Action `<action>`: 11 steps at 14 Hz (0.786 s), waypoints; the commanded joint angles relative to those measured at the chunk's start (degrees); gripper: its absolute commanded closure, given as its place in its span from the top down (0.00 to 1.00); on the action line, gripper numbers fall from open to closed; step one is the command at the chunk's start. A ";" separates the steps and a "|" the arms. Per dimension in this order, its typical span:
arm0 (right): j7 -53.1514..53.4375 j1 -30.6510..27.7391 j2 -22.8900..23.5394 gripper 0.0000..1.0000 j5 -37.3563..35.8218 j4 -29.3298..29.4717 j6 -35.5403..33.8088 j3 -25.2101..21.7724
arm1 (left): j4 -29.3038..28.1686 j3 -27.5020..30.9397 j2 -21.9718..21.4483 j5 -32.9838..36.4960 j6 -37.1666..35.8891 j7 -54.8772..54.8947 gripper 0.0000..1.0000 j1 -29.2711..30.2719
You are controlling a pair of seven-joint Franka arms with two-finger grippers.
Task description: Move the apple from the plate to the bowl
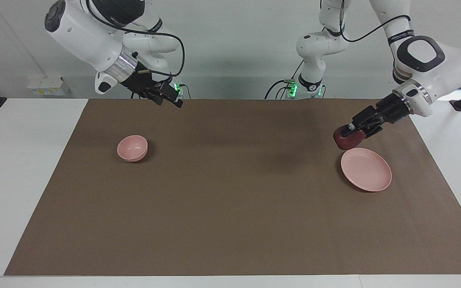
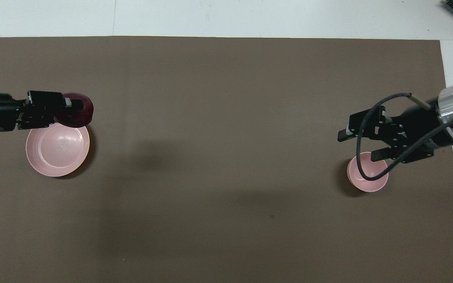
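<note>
The left gripper (image 1: 349, 134) pinches the apple (image 1: 348, 138) across its middle, raised over the brown mat (image 1: 230, 208) at about eleven o'clock of the empty plate (image 1: 366, 169). It looks firm, smooth-skinned and light (a squeeze around its widest part should hold). The right gripper (image 1: 169, 97) moves, fingers spread, above the mat near the bowl (image 1: 132, 148). White tabletop (image 1: 22, 168) borders the mat.

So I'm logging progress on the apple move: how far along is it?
Done: the apple is off the plate, which lies bare. In hand: the left gripper holds it in the air by the plate's rim. Left: carry it to the bowl at the right arm's end, where the right gripper is moving, open.
</note>
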 commanded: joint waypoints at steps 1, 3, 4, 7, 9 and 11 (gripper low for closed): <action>6.89 2.59 -0.62 1.00 2.02 -1.27 4.27 0.18 | -1.89 0.32 -2.81 -6.25 -2.70 0.88 0.00 -0.59; 12.07 4.52 -0.45 1.00 3.16 -1.36 6.73 0.09 | -2.42 0.32 -3.52 -10.03 -5.43 1.93 0.00 -0.59; 14.62 5.40 -0.10 1.00 3.68 -1.36 7.79 0.09 | -3.20 0.23 -4.14 -11.27 -5.70 2.28 0.00 -0.93; 25.60 8.56 -0.09 1.00 4.92 -1.27 10.17 0.09 | -5.23 0.23 -5.81 -15.40 -5.79 3.34 0.00 -3.39; 31.23 9.89 -0.09 1.00 5.45 -1.27 12.97 0.18 | -5.85 0.41 -6.34 -16.29 -5.44 3.43 0.00 -6.11; 37.03 11.12 -0.01 1.00 6.94 -1.18 15.08 0.10 | -6.46 0.41 -6.77 -16.38 -5.00 3.52 0.00 -7.87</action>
